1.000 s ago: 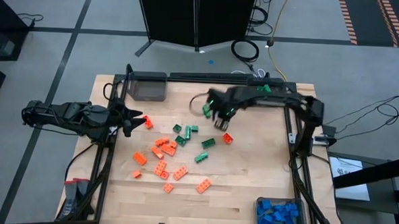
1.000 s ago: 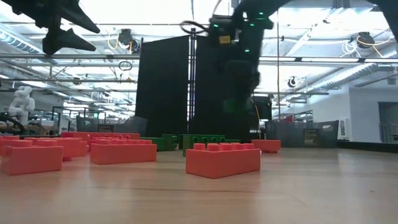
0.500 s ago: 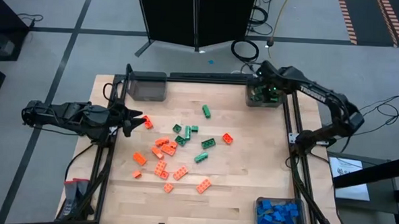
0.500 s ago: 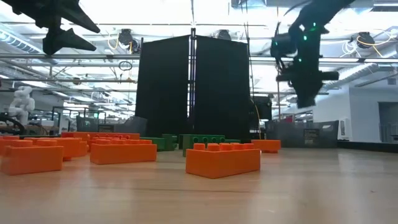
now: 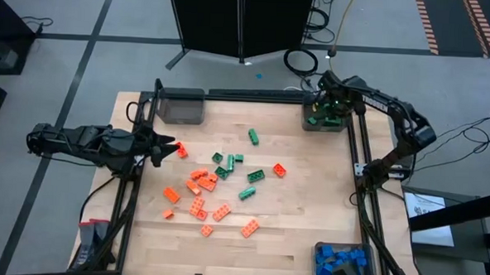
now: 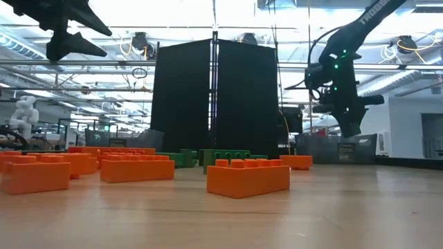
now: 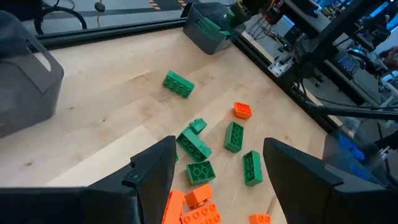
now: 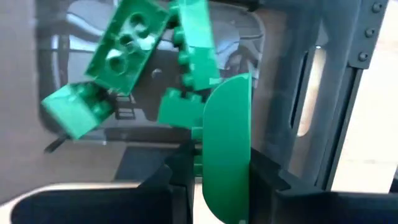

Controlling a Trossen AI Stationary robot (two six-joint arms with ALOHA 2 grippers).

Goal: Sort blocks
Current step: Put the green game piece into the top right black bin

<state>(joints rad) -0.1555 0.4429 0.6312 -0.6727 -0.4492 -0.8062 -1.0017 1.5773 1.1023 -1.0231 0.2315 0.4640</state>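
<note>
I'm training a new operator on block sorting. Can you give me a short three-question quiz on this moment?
1. True or false: the right claw grips a green block over the bin that holds green blocks.
2. Which colour fills the bin at the table's near right corner? A orange, B blue, C green
3. Are the left claw's jaws open or shut?

Key: 1 true; 2 B; 3 open.

Seen from above, the right tool [image 5: 323,113] is hovering over the bin [image 5: 342,125] at the surface's [image 5: 290,239] far right corner, where green blocks [image 5: 313,120] are showing. The left tool [image 5: 167,146] is waiting at the left edge beside scattered orange blocks [image 5: 197,205]. Blue blocks [image 5: 339,262] are filling the near right bin [image 5: 316,250].
</note>
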